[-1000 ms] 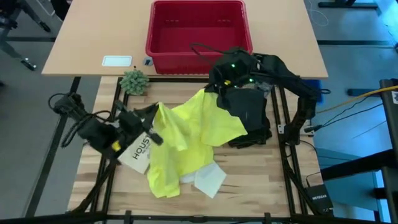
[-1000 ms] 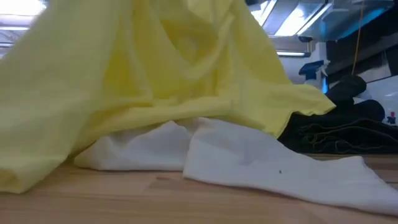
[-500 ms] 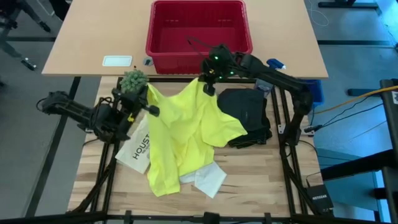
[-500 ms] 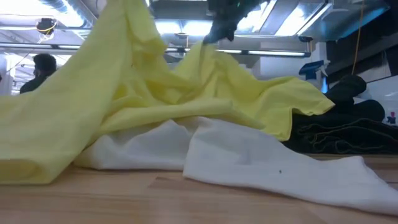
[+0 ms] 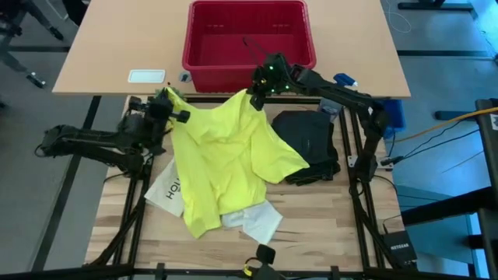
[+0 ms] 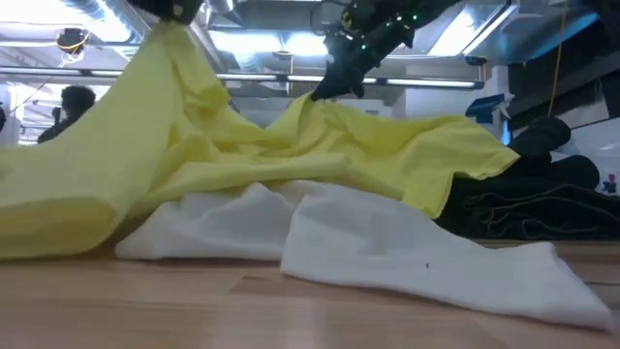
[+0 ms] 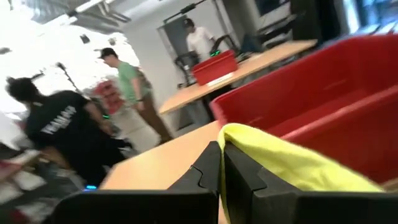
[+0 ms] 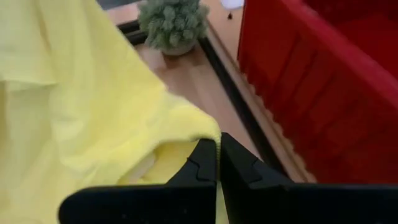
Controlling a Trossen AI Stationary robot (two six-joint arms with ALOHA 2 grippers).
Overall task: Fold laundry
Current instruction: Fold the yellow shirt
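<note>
Above the table, left hand (image 5: 173, 111) and right hand (image 5: 254, 94) both clenched on yellow T-shirt (image 5: 226, 159).

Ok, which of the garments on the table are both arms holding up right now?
The yellow T-shirt: left gripper and right gripper each pinch an edge, jaws shut. The black trousers and white cloth lie untouched.

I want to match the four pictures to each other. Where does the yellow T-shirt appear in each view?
High view: yellow T-shirt spread in the middle, between both arms.
Low view: it hangs across the left and centre, over a white cloth.
Left wrist view: a corner pinched in the claw.
Right wrist view: it fills the left half.
Shared landmark: the red basket.
</note>
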